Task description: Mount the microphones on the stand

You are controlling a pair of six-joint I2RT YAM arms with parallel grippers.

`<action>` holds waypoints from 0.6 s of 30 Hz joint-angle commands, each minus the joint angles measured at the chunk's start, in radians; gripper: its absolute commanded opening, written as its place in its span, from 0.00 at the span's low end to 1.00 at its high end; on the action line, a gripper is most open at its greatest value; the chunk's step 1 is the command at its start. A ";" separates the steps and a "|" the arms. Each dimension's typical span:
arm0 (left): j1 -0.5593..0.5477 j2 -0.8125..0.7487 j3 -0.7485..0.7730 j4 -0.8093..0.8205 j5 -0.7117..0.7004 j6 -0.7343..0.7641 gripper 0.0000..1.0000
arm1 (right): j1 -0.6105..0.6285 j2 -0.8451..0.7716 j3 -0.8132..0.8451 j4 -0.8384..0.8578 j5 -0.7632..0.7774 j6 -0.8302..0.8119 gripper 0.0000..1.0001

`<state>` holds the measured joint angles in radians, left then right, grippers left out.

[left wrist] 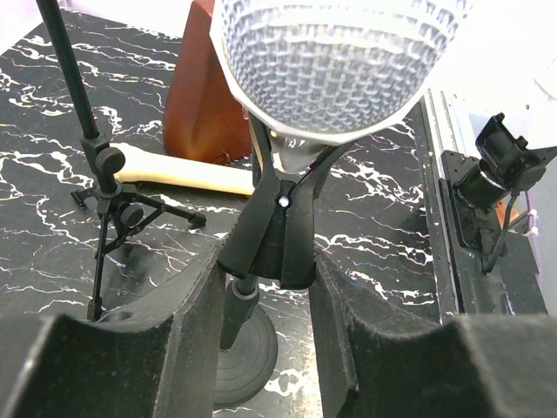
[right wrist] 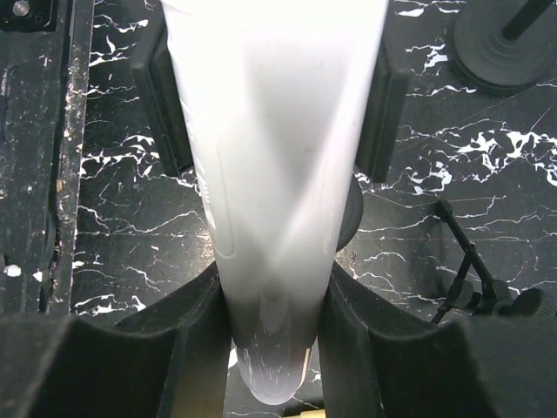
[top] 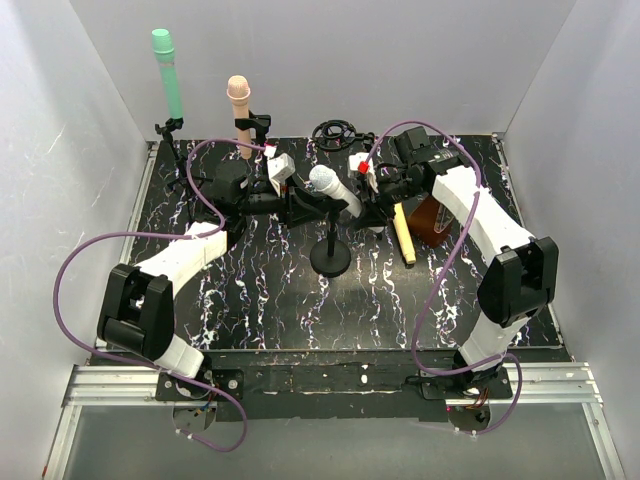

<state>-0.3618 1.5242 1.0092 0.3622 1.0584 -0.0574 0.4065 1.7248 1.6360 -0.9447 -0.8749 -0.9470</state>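
The white microphone (top: 335, 189) lies tilted in the clip of the round-based stand (top: 330, 262) at the table's middle. My left gripper (top: 303, 203) is shut on that black clip (left wrist: 278, 235), just under the mesh head (left wrist: 335, 61). My right gripper (top: 368, 197) is shut on the white microphone's body (right wrist: 278, 174) near its tail. The mint green microphone (top: 167, 75) and the peach-pink microphone (top: 240, 110) stand upright in stands at the back left. The yellow microphone (top: 403, 232) lies on the table by the right arm and also shows in the left wrist view (left wrist: 183, 177).
A brown wedge-shaped object (top: 432, 222) stands right of the yellow microphone. A small black tripod stand (left wrist: 109, 200) is close behind and to the right of the round base. A black ring mount (top: 335, 132) sits at the back. White walls enclose three sides.
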 commanded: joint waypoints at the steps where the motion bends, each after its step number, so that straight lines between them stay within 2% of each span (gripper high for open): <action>1: 0.001 -0.033 0.022 -0.055 -0.018 0.008 0.27 | 0.003 -0.013 0.041 -0.085 -0.003 0.016 0.05; 4: 0.001 -0.039 0.019 -0.057 -0.044 -0.002 0.41 | 0.003 -0.011 0.051 -0.057 0.017 0.077 0.06; 5: 0.001 -0.042 0.019 -0.062 -0.052 -0.002 0.48 | 0.003 -0.010 0.059 -0.055 0.030 0.099 0.09; 8: 0.001 -0.061 0.014 -0.066 -0.075 -0.002 0.71 | 0.002 -0.014 0.074 -0.077 0.037 0.113 0.28; 10: 0.001 -0.071 0.006 -0.068 -0.089 -0.001 0.83 | -0.003 -0.028 0.062 -0.074 0.025 0.119 0.51; 14: 0.003 -0.094 -0.007 -0.066 -0.121 0.004 0.98 | -0.011 -0.062 0.039 -0.055 0.021 0.132 0.64; 18: 0.009 -0.127 -0.026 -0.069 -0.138 0.007 0.98 | -0.028 -0.088 0.036 -0.055 0.013 0.140 0.79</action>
<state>-0.3614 1.4750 1.0031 0.2981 0.9535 -0.0624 0.3981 1.7065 1.6623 -0.9939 -0.8333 -0.8303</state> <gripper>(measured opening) 0.981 0.741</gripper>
